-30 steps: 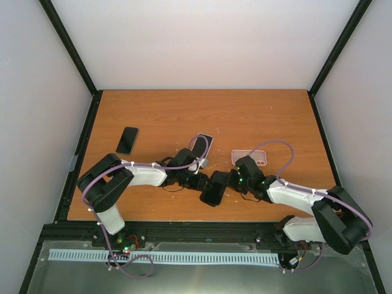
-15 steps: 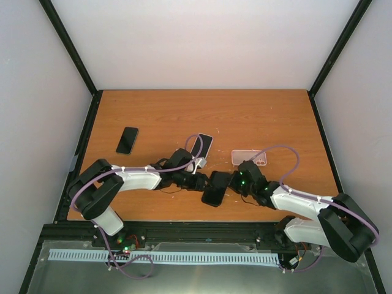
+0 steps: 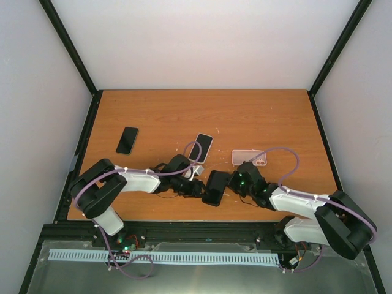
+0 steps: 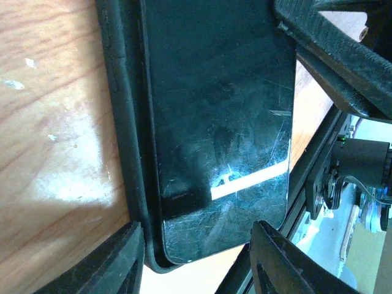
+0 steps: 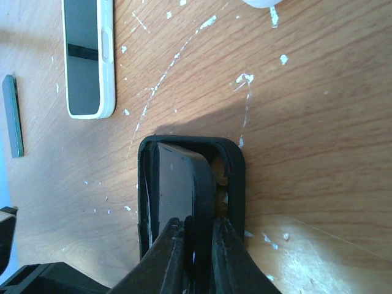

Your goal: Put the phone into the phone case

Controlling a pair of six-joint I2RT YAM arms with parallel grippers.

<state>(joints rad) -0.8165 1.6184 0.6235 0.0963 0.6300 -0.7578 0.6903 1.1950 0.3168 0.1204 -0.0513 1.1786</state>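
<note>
While in right hand [image 5: 197,231], phone [image 5: 174,184] over case [image 5: 236,166]

Black: phone [image 4: 220,122], phone case [image 5: 236,177]. Orange-brown woodgrain, white flecks: table [image 3: 245,116]. Perhaps pinkish-clear: far case [image 3: 249,157].

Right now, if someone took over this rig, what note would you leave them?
Left gripper: jaws straddle one end of the black case; whether they press it is unclear.
Right gripper: shut on the phone.
Phone lies tilted in the case, between both grippers, not flat.
Done: phone partly in. Left: seat it flat, release.
</note>
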